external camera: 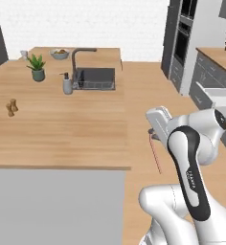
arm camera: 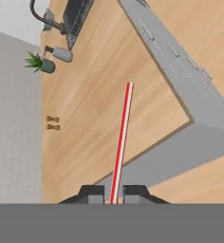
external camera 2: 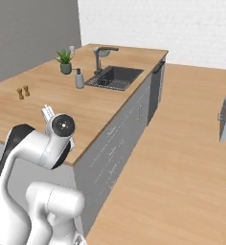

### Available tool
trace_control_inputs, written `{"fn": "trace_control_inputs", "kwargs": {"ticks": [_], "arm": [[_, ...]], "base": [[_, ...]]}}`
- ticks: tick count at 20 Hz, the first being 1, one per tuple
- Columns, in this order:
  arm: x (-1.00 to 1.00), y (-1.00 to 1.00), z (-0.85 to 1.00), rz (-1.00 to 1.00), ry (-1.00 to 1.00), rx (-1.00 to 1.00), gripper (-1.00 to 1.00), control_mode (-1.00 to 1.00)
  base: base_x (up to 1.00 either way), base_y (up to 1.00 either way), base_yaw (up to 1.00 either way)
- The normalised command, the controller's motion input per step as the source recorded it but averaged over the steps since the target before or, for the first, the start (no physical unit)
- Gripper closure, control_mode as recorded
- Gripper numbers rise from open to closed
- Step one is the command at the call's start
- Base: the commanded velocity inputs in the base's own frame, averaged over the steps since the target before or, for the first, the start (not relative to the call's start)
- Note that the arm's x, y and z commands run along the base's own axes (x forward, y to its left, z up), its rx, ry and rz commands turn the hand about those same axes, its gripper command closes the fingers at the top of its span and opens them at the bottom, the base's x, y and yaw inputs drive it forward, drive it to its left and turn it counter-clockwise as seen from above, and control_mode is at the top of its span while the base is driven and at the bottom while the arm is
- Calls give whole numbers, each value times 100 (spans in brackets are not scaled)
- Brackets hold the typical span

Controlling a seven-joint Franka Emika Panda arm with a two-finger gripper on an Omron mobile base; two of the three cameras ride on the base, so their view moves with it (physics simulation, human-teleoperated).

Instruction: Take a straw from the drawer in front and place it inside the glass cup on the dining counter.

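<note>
My gripper (arm camera: 114,197) is shut on the straw (arm camera: 122,142), a thin red stick with a pale stripe that runs straight out from between the dark fingertips. From the left base camera, the gripper (external camera: 152,132) hangs beside the near right corner of the dining counter (external camera: 62,129), and the straw (external camera: 156,154) slants down from it over the wooden floor. The glass cup (external camera: 24,54) stands small and whitish at the counter's far left corner, a long way from the gripper; it is the same glass cup (external camera 2: 72,48) behind the plant. The drawer (external camera: 219,95) stands pulled open at the right.
On the counter are a dark sink (external camera: 95,78) with a faucet, a soap dispenser (external camera: 67,84), a potted plant (external camera: 37,67), a fruit bowl (external camera: 60,53) and two small brown shakers (external camera: 11,107). Dark cabinets and a wall oven (external camera: 182,38) line the right side.
</note>
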Motion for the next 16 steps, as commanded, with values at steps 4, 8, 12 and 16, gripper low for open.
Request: {"fn": "trace_control_inputs", "kwargs": {"ticks": [4,8,12,16], "arm": [[0,0,0,0,0,0,100,100],[0,0,0,0,0,0,100,100],[0,0,0,0,0,0,100,100],[0,0,0,0,0,0,100,100]], "base": [[-7,100,0],[0,100,0],[2,100,0],[13,100,0]]}}
